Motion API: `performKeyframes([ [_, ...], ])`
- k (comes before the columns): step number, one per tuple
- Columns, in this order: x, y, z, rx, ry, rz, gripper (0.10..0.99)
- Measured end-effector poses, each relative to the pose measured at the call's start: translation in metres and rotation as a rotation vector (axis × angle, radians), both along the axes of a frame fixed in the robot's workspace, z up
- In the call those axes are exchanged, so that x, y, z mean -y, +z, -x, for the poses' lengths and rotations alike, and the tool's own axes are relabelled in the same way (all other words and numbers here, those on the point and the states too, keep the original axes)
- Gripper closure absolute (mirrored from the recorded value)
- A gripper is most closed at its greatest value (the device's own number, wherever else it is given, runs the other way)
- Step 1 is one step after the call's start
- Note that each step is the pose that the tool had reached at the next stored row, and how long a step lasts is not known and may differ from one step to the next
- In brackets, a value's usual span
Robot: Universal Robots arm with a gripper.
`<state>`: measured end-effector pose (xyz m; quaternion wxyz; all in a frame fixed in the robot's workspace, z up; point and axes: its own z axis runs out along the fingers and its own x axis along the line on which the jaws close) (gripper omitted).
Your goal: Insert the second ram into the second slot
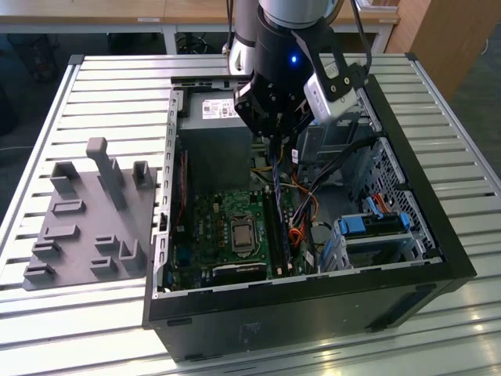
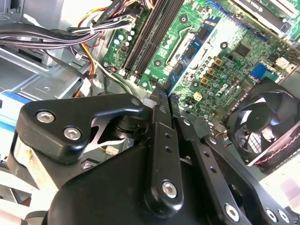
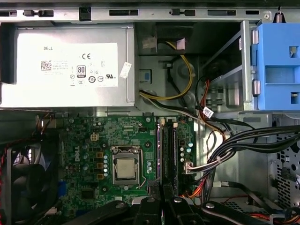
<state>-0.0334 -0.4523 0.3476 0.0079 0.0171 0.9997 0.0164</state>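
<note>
Reaches steeply down with the arm (image 1: 270, 35), the dark wrist (image 1: 274, 86) pointing almost straight below. Carries the gripper (image 1: 275, 145) at the lower end, tips aimed downward. Holds the two black fingers (image 2: 159, 136) drawn close, side by side, with just a thin slit between them in the second wrist view.

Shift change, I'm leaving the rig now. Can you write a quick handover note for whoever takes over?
Claw: shut on the second ram.
Position: the stick hangs over the motherboard, close to the memory slots.
Done: the ram is in the grasp and at the board.
Left: it does not look seated in the second slot yet.
</note>
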Motion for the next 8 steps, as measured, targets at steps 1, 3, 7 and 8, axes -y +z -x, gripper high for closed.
performKeyframes([
  [1, 0.0004, -0.0001, 0.0, -0.0001, 0.0, 0.0, 0.949],
  [3, 0.0011, -0.0004, 0.0001, 0.0, 0.0, 0.0, 0.949],
  [7, 0.0016, -0.0007, 0.0, 0.0, 0.0, 0.0, 0.949],
  [8, 0.0017, -0.0007, 0.0, -0.0001, 0.0, 0.0, 0.949],
])
